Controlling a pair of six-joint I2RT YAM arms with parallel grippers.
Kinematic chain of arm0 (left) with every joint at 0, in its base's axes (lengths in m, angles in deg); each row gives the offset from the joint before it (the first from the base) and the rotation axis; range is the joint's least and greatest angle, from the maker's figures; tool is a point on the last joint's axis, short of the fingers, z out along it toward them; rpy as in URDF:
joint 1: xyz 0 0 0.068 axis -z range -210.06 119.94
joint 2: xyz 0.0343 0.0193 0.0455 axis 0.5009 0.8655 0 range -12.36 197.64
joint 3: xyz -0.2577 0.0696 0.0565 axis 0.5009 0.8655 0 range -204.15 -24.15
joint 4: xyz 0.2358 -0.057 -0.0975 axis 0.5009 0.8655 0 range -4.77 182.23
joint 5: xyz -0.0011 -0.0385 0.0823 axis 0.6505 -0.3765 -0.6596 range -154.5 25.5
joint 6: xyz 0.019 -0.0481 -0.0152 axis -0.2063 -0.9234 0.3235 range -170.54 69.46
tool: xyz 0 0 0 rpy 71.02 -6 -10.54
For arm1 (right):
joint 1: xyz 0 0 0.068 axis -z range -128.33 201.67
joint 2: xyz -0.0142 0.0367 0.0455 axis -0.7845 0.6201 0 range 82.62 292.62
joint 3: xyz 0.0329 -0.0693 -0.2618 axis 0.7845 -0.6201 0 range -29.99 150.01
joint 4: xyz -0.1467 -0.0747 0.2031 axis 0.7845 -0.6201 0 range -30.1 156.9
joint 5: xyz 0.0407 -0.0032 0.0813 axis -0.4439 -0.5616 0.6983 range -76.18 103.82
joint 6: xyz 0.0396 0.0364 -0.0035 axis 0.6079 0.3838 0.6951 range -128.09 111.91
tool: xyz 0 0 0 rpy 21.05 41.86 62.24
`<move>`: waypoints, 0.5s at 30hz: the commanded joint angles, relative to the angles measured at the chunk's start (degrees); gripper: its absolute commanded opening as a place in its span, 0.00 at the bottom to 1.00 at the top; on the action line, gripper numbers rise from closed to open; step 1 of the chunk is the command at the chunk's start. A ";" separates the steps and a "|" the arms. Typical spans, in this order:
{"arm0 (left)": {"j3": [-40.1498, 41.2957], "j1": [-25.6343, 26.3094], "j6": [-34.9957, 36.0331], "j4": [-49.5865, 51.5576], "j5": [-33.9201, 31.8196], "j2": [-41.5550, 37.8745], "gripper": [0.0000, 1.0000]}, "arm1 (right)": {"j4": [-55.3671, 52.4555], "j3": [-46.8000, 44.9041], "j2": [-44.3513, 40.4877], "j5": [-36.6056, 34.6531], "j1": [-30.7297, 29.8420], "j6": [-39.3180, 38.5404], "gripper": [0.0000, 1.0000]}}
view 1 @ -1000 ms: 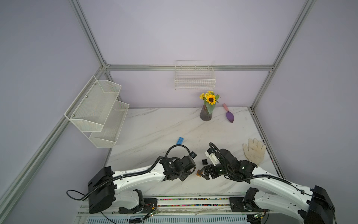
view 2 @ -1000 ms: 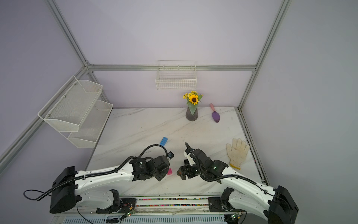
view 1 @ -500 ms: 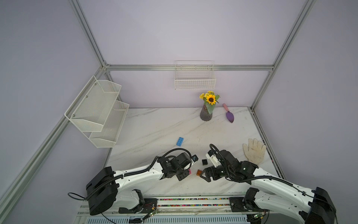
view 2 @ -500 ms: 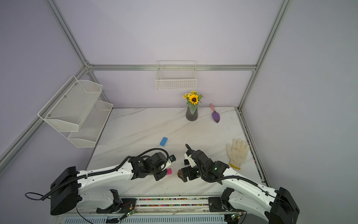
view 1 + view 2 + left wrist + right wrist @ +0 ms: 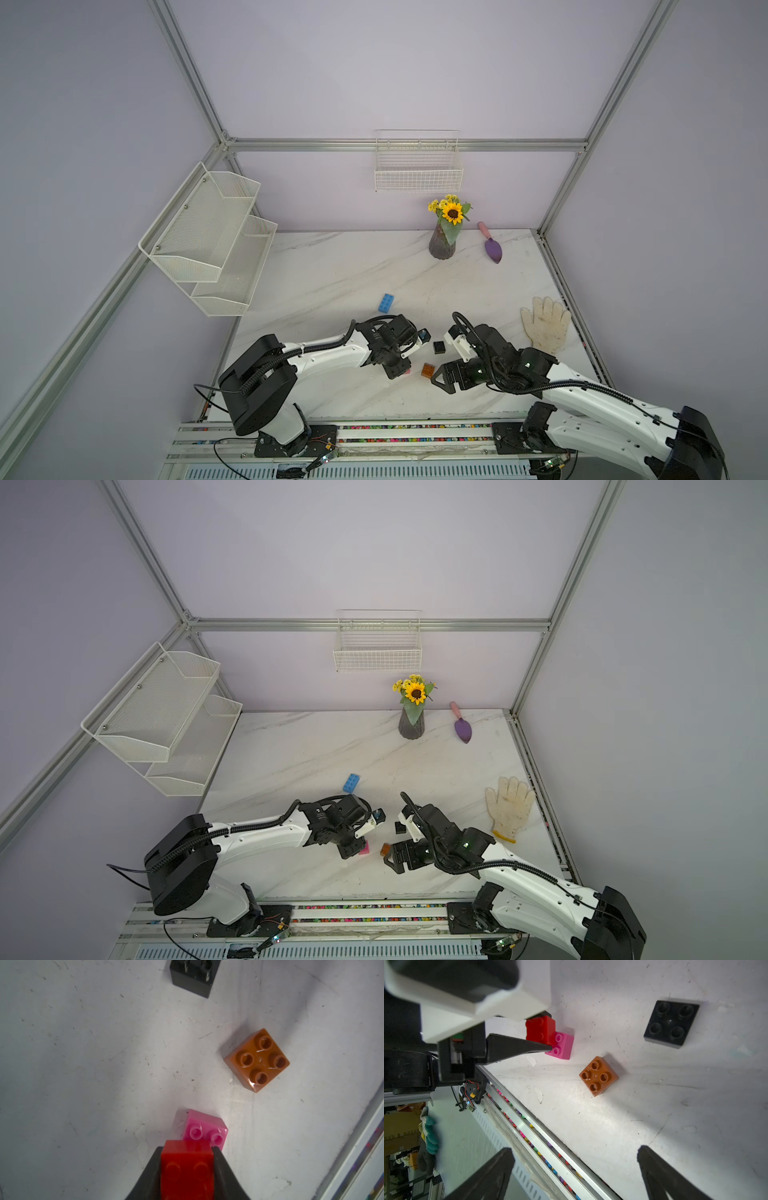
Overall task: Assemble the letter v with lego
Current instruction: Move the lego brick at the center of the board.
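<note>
My left gripper is shut on the red brick, its black fingers on two opposite sides. The red brick sits over half of the pink brick, and two pink studs show. The pink brick rests on the table near the front edge. Beside it stands the orange-brown brick, studs up and free. The black brick lies farther back, the light-blue brick alone beyond the left arm. My right gripper is open and empty, just short of the orange-brown brick.
A white glove lies at the right side of the marble table. A vase of sunflowers and a purple trowel stand at the back. Wire shelves hang on the left wall. The front rail runs close to the bricks.
My left gripper has carried the red brick toward the front edge and down onto the pink brick. The right gripper has drawn back a little from the orange-brown brick, still open.
</note>
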 commanded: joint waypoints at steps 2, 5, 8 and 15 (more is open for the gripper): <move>-2.11 -0.28 2.93 1.56 4.41 0.80 0.27 | -1.28 0.51 -0.39 -0.03 -0.30 0.90 0.97; -2.55 -0.28 2.79 2.72 5.01 1.06 0.27 | -1.62 0.46 -0.49 -0.29 -0.34 0.79 0.97; -2.84 -0.28 2.26 3.73 6.04 1.20 0.27 | -1.96 0.50 -0.76 -0.46 -0.34 0.82 0.97; -2.92 -0.28 -0.02 5.34 5.79 2.48 0.27 | -2.34 0.34 -2.12 -0.82 -0.34 1.59 0.97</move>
